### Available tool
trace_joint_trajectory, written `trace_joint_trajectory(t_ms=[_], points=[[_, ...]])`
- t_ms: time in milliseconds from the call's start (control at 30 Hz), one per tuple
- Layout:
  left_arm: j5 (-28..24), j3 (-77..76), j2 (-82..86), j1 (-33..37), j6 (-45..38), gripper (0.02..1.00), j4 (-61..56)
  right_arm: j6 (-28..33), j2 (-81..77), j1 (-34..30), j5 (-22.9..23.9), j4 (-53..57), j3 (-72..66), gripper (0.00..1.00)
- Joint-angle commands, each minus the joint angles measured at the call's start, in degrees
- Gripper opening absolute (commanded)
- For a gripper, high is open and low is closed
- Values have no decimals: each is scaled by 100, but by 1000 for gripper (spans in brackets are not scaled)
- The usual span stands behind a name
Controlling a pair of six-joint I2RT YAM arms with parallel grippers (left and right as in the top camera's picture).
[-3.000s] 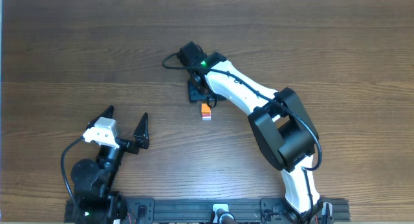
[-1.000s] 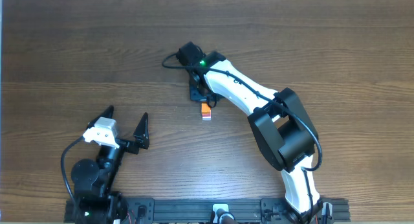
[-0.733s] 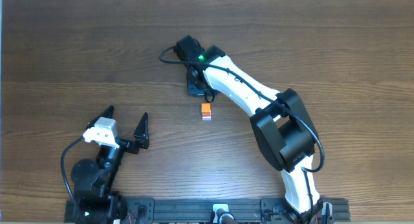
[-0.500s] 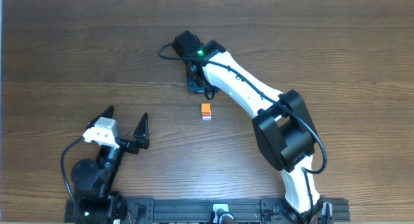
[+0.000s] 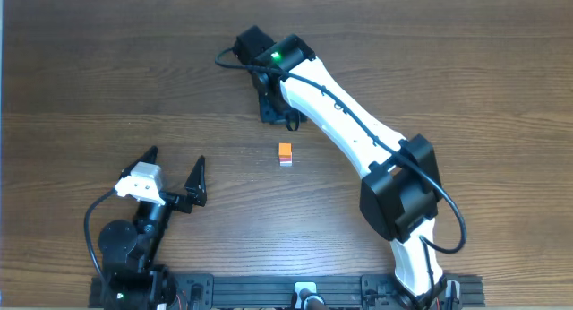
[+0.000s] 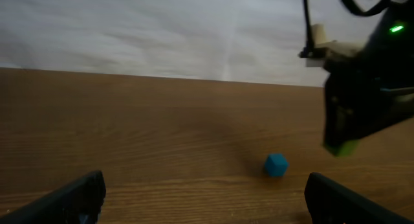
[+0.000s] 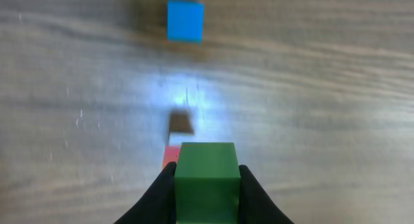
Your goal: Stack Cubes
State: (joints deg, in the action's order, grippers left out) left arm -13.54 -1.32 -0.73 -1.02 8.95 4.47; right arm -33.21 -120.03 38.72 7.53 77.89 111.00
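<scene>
Lifted and drawn back since a second ago, the right gripper (image 5: 276, 116) now shows in the top view farther up the table (image 5: 107, 68) from the orange cube (image 5: 285, 150), which has stayed put. The left gripper (image 5: 175, 158) rests near its base, fingers spread, holding nothing.

From the left wrist, a blue cube (image 6: 275, 164) sits alone on the wood. The right gripper hangs raised off the table near it, with a green cube (image 6: 341, 146) at its tip.

From the right wrist, the fingers are clamped on the green cube's two sides. Orange peeks out from behind its edge, and blue lies farther off.

I judge this the carry step. Green next needs centring squarely over orange, then a slow, straight descent before letting go.
</scene>
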Motion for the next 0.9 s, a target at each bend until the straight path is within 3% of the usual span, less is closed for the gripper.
trace_joint_trajectory(t_ms=[33,300,900], points=[[-37,37,35,-26,-107,1000,-22,-275,590,262,90,195,-31,12],[-37,37,35,-26,-105,1000,-22,-579,896,636,-170,232,-535,12],[-37,37,35,-26,-105,1000,-22,-857,914,566,-424,-424,-1335,9]])
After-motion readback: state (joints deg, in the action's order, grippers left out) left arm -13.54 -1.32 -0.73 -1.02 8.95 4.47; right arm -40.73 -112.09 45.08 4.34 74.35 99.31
